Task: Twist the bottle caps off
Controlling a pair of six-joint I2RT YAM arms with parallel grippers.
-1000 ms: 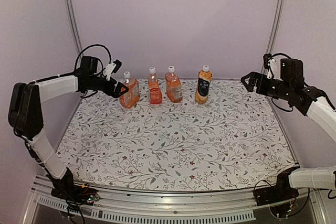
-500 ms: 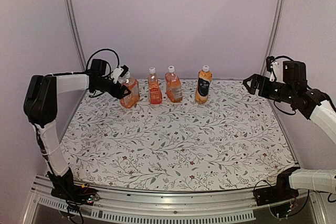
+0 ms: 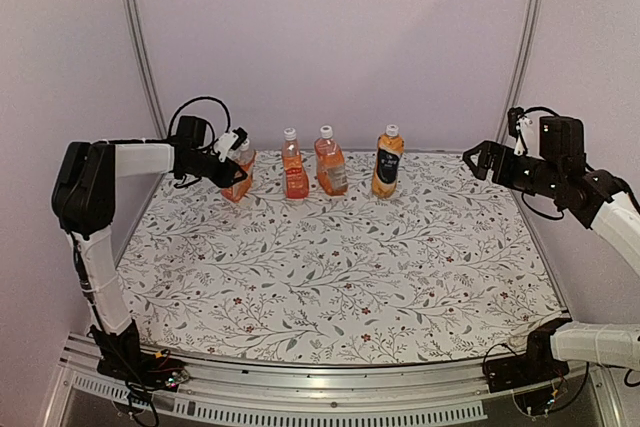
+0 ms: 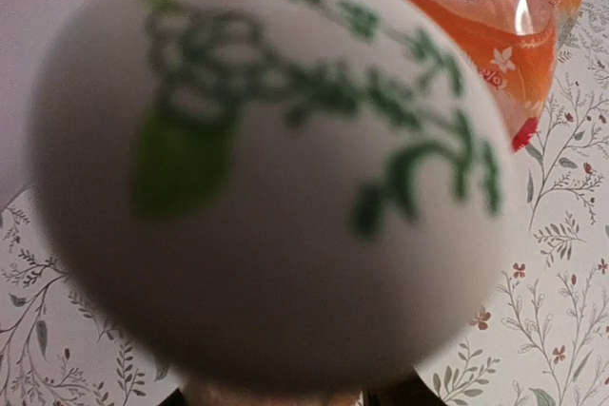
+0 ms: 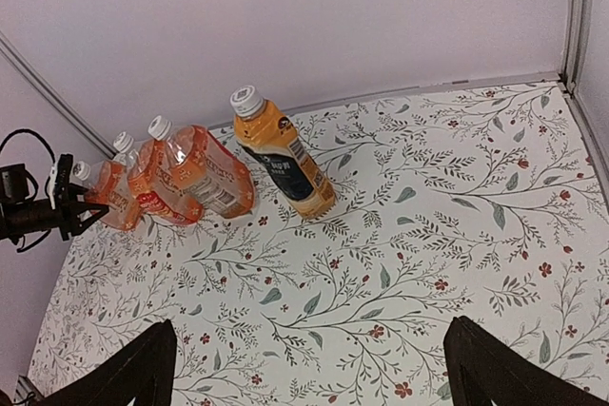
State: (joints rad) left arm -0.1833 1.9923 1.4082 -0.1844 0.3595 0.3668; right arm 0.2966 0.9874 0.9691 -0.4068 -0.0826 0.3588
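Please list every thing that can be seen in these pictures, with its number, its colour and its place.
bottles: four, clear with orange drink, in a row at the far edge of the table; the rightmost has a dark label.
bottle caps: four, white, one on each bottle; the leftmost has green print.
cloth: one, white with leaves and small flowers, over the table.
walls: pale lilac, behind and at both sides.
frame posts: two, silver, at the far corners.
arms: two, white and black.
left tool: black, at the leftmost bottle, below its cap; grip unclear.
right tool: black, open, in the air right of the bottles.
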